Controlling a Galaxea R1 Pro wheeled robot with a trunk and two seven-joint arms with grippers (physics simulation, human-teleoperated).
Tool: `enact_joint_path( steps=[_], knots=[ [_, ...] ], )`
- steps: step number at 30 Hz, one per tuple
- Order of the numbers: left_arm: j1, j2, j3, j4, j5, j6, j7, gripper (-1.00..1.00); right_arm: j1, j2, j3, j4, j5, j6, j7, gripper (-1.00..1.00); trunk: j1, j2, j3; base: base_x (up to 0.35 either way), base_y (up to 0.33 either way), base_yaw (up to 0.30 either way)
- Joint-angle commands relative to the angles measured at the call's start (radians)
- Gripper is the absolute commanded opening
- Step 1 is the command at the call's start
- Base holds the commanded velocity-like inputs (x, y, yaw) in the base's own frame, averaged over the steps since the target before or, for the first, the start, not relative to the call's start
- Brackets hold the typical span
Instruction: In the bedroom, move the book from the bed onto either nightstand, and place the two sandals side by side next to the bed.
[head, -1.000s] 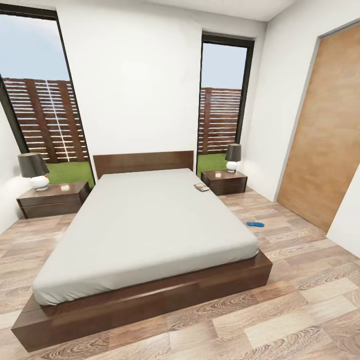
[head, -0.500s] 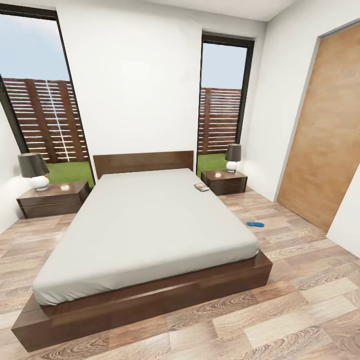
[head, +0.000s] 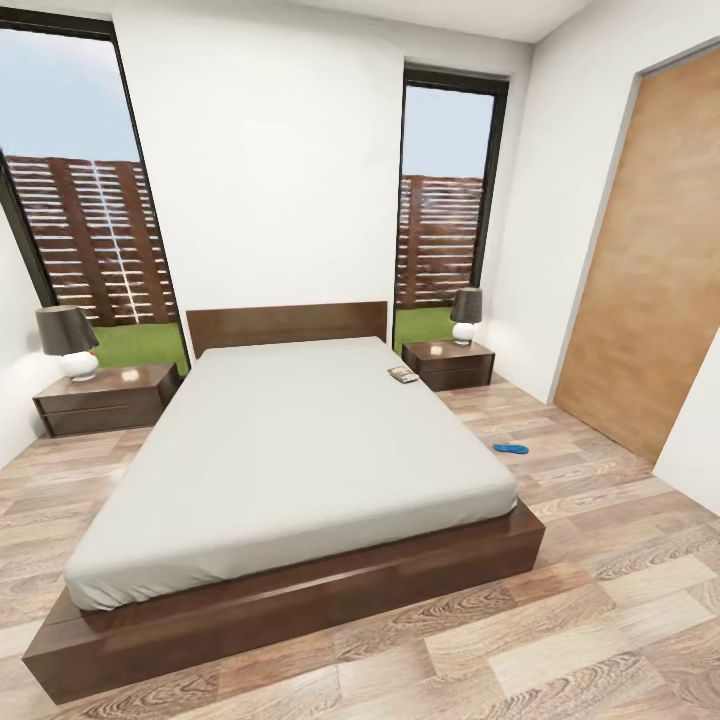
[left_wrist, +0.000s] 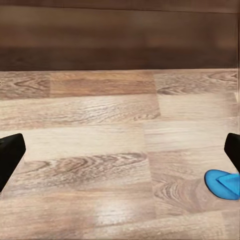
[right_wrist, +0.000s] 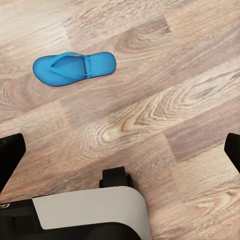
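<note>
From the head view, the bed (head: 290, 450) fills the middle of the bedroom, headboard against the far wall between two tall windows. The book (head: 403, 375) lies flat on the mattress at its far right corner, close to the right edge. A nightstand (head: 449, 365) stands just beside that corner with a lamp (head: 465, 314) on it; a second nightstand (head: 105, 398) with its own lamp (head: 67, 342) stands off the bed's far left corner. One blue sandal (head: 510, 448) lies on the plank floor (head: 600, 600) to the right of the bed, apart from the frame, with a wooden door (head: 655, 270) on the right wall. The left wrist view looks down on floor planks with a dark wood band across the far side; the left end effector (left_wrist: 120, 155) shows black fingers (left_wrist: 10, 155) spread wide apart, holding nothing, and part of a blue sandal (left_wrist: 225, 184) sits near one fingertip. The right wrist view shows a whole sandal (right_wrist: 74, 67) lying flat on the floor, strap up, the right end effector (right_wrist: 120, 152) also wide apart and empty, and part of the robot's base (right_wrist: 90, 212) with a black wheel.
</note>
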Motion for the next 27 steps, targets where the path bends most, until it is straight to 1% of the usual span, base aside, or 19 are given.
enact_joint_path(
  steps=[1,4,7,8,10,11,12,13,14,15,16,18,19,21,22,23,24,26,27],
  knots=[
    [0.0,0.0,0.0,-0.011,0.007,-0.001,0.0,1.0,0.0,0.0,-0.001,0.0,-0.001,-0.001,0.0,1.0,0.0,0.0,-0.001,0.0,0.0,0.0],
    [0.0,-0.001,-0.002,-0.149,0.009,0.043,0.001,1.0,0.0,0.0,-0.001,0.0,-0.001,-0.001,0.0,1.0,0.0,0.0,-0.001,0.0,0.0,0.0],
    [-0.001,0.0,-0.003,-0.29,0.009,0.197,-0.01,1.0,0.0,0.0,-0.001,0.0,-0.001,-0.001,0.0,1.0,0.0,0.0,-0.001,0.0,0.0,0.0],
    [-0.002,0.0,-0.003,-0.351,0.01,0.277,-0.032,1.0,0.0,-0.001,-0.001,0.0,-0.001,-0.001,0.0,1.0,0.0,0.0,-0.001,0.0,0.0,0.0],
    [-0.005,0.002,-0.002,-0.455,0.01,0.412,-0.125,1.0,0.0,-0.001,-0.001,0.0,-0.001,-0.001,0.0,1.0,0.0,0.0,-0.001,0.0,0.0,0.0],
    [-0.006,0.003,-0.002,-0.477,0.01,0.438,-0.158,1.0,0.0,-0.001,-0.001,0.0,-0.001,-0.001,0.0,1.0,0.0,0.0,-0.001,0.0,0.0,0.0],
    [-0.01,0.011,-0.001,-0.527,0.009,0.494,-0.273,1.0,0.0,-0.001,-0.001,0.0,-0.001,-0.001,0.0,1.0,0.0,0.0,-0.001,0.0,0.0,0.0],
    [-0.014,0.017,0.0,-0.547,0.01,0.52,-0.35,1.0,0.0,-0.001,-0.001,0.0,-0.001,-0.001,0.0,1.0,0.0,0.0,-0.001,0.0,0.0,0.0],
    [-0.018,0.021,0.0,-0.553,0.01,0.531,-0.388,1.0,0.0,-0.001,-0.001,0.0,-0.001,-0.001,0.0,1.0,0.0,0.0,-0.001,0.0,0.0,0.0],
    [-0.035,0.034,0.001,-0.566,0.013,0.56,-0.492,1.0,0.0,-0.001,-0.001,0.0,-0.001,-0.001,0.0,1.0,0.0,0.0,-0.001,0.0,0.0,0.0],
    [-0.041,0.039,0.002,-0.568,0.014,0.57,-0.526,1.0,0.0,-0.001,-0.001,0.0,-0.001,-0.001,0.0,1.0,0.0,0.0,-0.001,0.0,0.0,0.0],
    [-0.058,0.072,0.003,-0.573,0.019,0.613,-0.655,1.0,0.0,-0.002,-0.001,0.0,-0.001,-0.001,0.0,1.0,0.0,0.0,-0.001,0.0,0.0,0.0],
    [-0.06,0.082,0.003,-0.572,0.02,0.623,-0.688,1.0,0.0,-0.002,-0.001,0.0,-0.001,-0.001,0.0,1.0,0.0,0.0,-0.001,0.0,0.0,0.0],
    [-0.066,0.129,0.013,-0.561,0.021,0.651,-0.829,1.0,0.0,-0.003,-0.001,-0.001,-0.001,-0.001,0.0,1.0,0.0,0.0,-0.001,0.0,0.0,0.0],
    [-0.067,0.153,0.031,-0.544,0.022,0.658,-0.898,1.0,0.0,-0.003,-0.001,-0.001,-0.001,-0.001,0.0,1.0,0.0,0.0,-0.001,0.0,0.0,0.0],
    [-0.068,0.186,0.08,-0.501,0.021,0.661,-0.985,1.0,0.0,-0.003,-0.001,-0.001,-0.001,-0.001,0.0,1.0,0.0,0.0,-0.001,0.0,0.0,0.0],
    [-0.069,0.202,0.124,-0.462,0.02,0.66,-1.024,1.0,0.0,-0.003,-0.001,0.0,-0.001,-0.001,0.0,1.0,0.0,0.0,-0.001,0.0,0.0,0.0],
    [-0.069,0.215,0.189,-0.402,0.018,0.65,-1.056,1.0,0.0,-0.004,-0.001,0.0,-0.001,-0.001,0.0,1.0,0.0,0.0,-0.001,0.0,0.0,0.0],
    [-0.069,0.217,0.207,-0.384,0.017,0.642,-1.063,1.0,0.0,-0.004,-0.001,0.0,-0.001,-0.001,0.0,1.0,0.0,0.0,-0.001,0.0,0.0,0.0]
  ],
)
